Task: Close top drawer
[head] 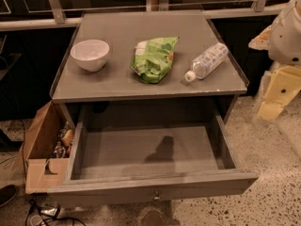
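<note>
Worktop (117, 81) of grey wood carries three things. A white bowl (90, 54) stands upright near the left edge. A green snack bag (154, 58) lies flat about the middle. A clear water bottle (207, 61) lies on its side near the right edge, its white cap pointing toward the front edge. The three lie apart from one another.

Under the front edge the top drawer (150, 152) stands pulled far out, its flat front well forward of the worktop. A small round knob (156, 197) sits at the centre of that front. A dark shadow falls on the drawer's bottom board, right of its middle.

The gripper (275, 100) hangs off the worktop's right edge, just beyond the front right corner, over the speckled floor (263, 173). It touches neither the worktop nor the top drawer. It is wide open.

Beyond the left edge, just beside the drawer's left wall, an open cardboard box (40, 140) sits on the ground. The small items inside it are too dim to name. Cables (40, 213) lie below the front left corner.
</note>
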### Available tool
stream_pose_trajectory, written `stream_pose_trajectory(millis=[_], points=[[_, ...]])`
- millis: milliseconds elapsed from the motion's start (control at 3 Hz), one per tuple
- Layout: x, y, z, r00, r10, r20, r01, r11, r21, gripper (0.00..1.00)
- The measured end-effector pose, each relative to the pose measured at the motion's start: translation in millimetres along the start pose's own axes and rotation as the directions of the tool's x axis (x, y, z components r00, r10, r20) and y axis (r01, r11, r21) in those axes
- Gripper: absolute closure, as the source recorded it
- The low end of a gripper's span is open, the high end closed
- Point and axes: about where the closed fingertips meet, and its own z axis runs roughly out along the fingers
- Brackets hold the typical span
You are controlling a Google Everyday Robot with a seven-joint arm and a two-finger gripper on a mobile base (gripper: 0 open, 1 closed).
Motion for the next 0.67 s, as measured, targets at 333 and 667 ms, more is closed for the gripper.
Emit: stream_pose_trajectory(millis=[333, 667], points=[[0.0, 0.0, 0.0, 1.000, 0.000, 0.000, 0.000, 1.0000, 0.000, 0.00], [0.0, 0.0, 0.0, 1.000, 0.000, 0.000, 0.000, 1.0000, 0.000, 0.18]])
